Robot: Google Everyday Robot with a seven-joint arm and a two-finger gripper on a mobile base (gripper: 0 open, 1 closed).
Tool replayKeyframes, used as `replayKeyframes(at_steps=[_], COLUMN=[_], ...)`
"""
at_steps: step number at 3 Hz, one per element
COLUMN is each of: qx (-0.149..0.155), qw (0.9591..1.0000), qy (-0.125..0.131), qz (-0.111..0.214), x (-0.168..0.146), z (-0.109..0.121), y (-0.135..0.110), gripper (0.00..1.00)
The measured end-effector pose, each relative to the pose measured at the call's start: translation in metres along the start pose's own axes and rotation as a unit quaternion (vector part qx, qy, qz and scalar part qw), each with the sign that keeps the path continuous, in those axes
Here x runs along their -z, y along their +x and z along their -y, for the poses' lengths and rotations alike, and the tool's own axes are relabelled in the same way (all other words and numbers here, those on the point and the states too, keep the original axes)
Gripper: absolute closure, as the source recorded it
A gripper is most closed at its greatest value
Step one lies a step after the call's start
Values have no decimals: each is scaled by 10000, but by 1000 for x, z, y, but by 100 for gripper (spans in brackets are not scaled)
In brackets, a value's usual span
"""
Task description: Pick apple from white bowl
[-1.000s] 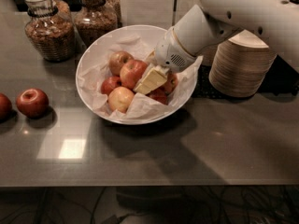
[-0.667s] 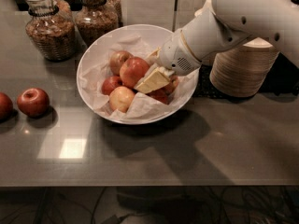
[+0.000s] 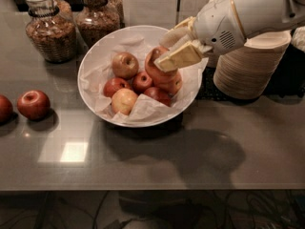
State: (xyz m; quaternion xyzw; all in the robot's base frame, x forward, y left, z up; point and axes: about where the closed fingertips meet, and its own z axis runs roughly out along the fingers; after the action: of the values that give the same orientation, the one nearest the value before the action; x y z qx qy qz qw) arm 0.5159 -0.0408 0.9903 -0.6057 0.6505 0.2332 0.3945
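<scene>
The white bowl (image 3: pixel 93 56) stands on the dark table, lined with crumpled white paper and holding several red and yellow apples (image 3: pixel 125 65). My gripper (image 3: pixel 163 51) comes in from the upper right and hangs over the bowl's right half. Its cream fingers (image 3: pixel 180 56) are shut on one reddish apple (image 3: pixel 155 67), held just above the other apples in the bowl. The white arm covers the bowl's far right rim.
Two glass jars of granola (image 3: pixel 50 28) stand behind the bowl at the left. A stack of beige disposable bowls (image 3: pixel 248 66) stands close at the right. Two loose red apples (image 3: pixel 33 104) lie on the table at the left. The table's front edge (image 3: pixel 152 189) runs below.
The gripper, earlier low among the apples, has risen and drawn back to the right with one apple held between its fingers.
</scene>
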Motion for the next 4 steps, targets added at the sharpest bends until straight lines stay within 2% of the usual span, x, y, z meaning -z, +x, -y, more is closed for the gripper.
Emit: replayKeyframes(at_steps=[1,2,4], qx=[40,41,41], qw=[10000,10000,10000], qy=[24,24,23], qz=[20,20,22], x=[3,3,3], z=[1,1,1], y=[-5,-5,-5], gripper=[100,81,35])
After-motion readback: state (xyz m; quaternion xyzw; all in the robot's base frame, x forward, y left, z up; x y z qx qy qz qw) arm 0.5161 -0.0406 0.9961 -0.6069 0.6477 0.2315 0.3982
